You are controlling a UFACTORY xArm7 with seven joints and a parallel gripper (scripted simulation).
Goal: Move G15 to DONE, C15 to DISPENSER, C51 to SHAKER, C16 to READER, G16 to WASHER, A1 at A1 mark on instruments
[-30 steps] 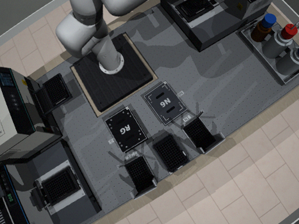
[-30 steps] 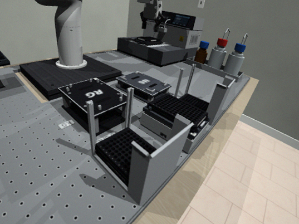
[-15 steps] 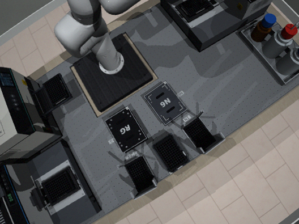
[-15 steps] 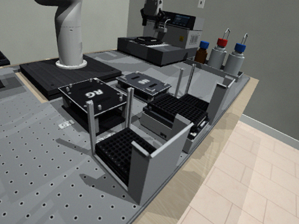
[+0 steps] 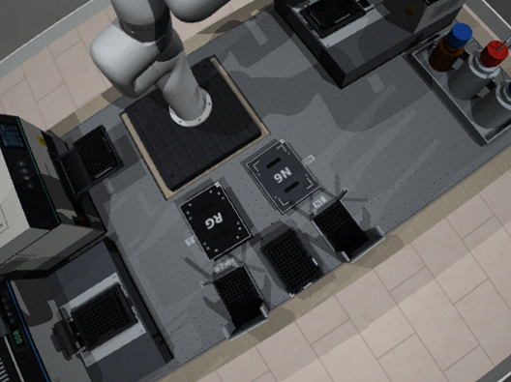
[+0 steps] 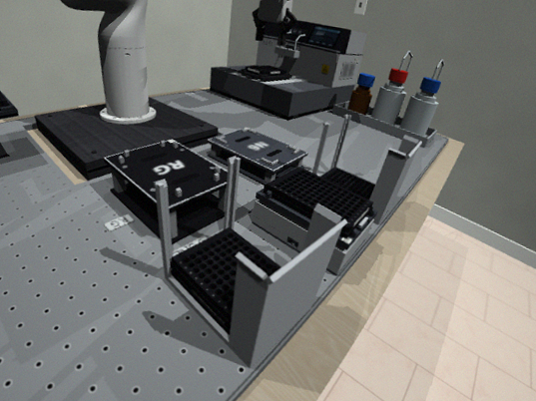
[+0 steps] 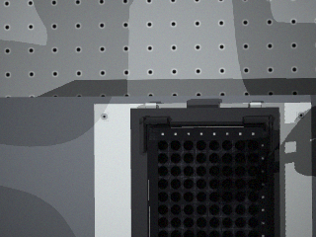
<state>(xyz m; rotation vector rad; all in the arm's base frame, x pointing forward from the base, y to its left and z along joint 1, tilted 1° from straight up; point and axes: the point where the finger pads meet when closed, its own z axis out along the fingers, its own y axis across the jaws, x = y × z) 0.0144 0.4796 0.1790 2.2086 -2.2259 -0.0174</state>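
My gripper point(image 6: 270, 36) is open and empty. It hangs above a black well plate point(image 5: 333, 11) point(image 6: 265, 71) point(image 7: 207, 183) that sits seated on the far instrument next to the bottles. The fingers do not show in the wrist view. Another plate point(image 5: 95, 152) lies on the tray of the large white instrument at the left. A plate point(image 5: 103, 318) sits in the instrument at the front left. A plate point(image 5: 291, 260) point(image 6: 314, 191) sits on the shaker between the two racks. The IN rack point(image 5: 373, 238) point(image 6: 389, 176) and the DONE rack point(image 5: 259, 316) point(image 6: 277, 298) each hold black plates deep inside. I cannot read any plate labels.
The nests N6 point(image 5: 283, 175) point(image 6: 258, 147) and RG point(image 5: 214, 220) point(image 6: 169, 169) stand bare mid-deck. Three capped bottles point(image 5: 484, 69) point(image 6: 395, 97) stand in a tray at the far right. The arm's base point(image 5: 188, 106) point(image 6: 122, 113) is on a black plinth.
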